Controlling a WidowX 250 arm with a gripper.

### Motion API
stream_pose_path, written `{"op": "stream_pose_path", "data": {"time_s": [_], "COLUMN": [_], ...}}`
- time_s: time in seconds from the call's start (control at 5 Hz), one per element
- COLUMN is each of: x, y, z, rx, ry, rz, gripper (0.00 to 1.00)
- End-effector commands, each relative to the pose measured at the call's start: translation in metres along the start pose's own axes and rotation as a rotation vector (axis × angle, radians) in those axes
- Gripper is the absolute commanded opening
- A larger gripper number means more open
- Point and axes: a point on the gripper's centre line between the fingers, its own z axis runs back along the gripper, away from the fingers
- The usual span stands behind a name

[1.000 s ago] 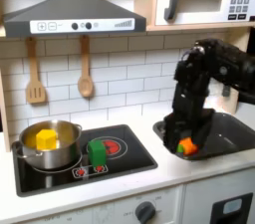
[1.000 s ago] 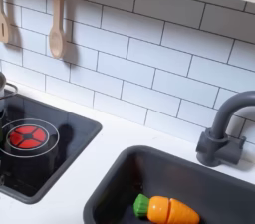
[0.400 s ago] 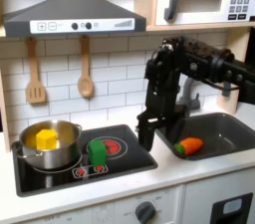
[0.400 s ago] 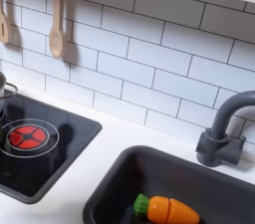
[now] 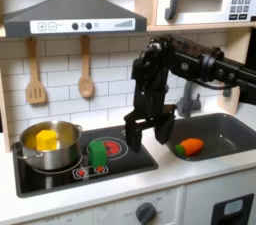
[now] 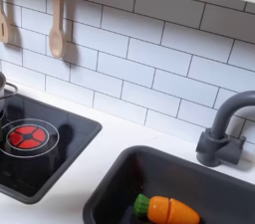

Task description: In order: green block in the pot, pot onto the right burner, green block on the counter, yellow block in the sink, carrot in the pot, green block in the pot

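Toy kitchen, white tile wall, pale surface | green block upright on black stovetop beside pot holding yellow block | block looks light, rigid, smooth: pinch across flat sides | gripper above-right, jaws spread, empty | carrot in sink | microwave clock, digits read 01:30.

One pot, one yellow block, one green block, one carrot, two wooden utensils, one faucet
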Motion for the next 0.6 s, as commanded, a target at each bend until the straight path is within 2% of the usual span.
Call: {"op": "stream_pose_path", "data": {"time_s": [0.0, 0.2, 0.4], "x": [-0.002, 0.004, 0.012], "y": [0.021, 0.033, 0.036], "z": [0.007, 0.009, 0.007], "rx": [-0.021, -0.014, -0.021], "ry": [-0.023, -0.033, -0.03], "rz": [-0.014, -0.013, -0.014], "gripper": [1.0, 1.0, 1.0]}}
